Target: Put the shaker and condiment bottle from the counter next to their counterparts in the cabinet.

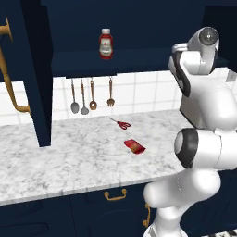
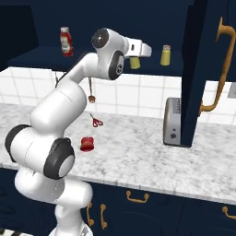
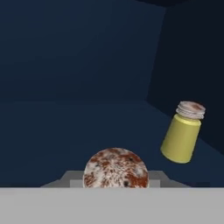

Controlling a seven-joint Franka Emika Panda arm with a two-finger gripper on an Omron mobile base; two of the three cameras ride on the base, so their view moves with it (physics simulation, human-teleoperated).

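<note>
Gripper (image 2: 136,59) clenched on the shaker (image 2: 134,62), held up inside the cabinet (image 2: 193,69) left of the bright yellow shaker (image 2: 166,55). Could topple on release if let go above the shelf, or knock that counterpart over. Condiment bottle (image 1: 134,146) lying on the counter (image 1: 69,157), near the scissors (image 1: 121,123).

Red-handled scissors (image 1: 121,123) lie flat on the marble surface (image 1: 69,157), near the backsplash; four utensils hang on the white tile wall (image 1: 139,92) above: two grey spoons (image 1: 75,107) (image 1: 84,110), a copper ladle (image 1: 93,104), a copper fork (image 1: 110,101); a silver toaster (image 2: 173,121) stands on the surface at the right, against the wall; brass handles (image 2: 138,198) on the dark drawers under the surface edge.
</note>
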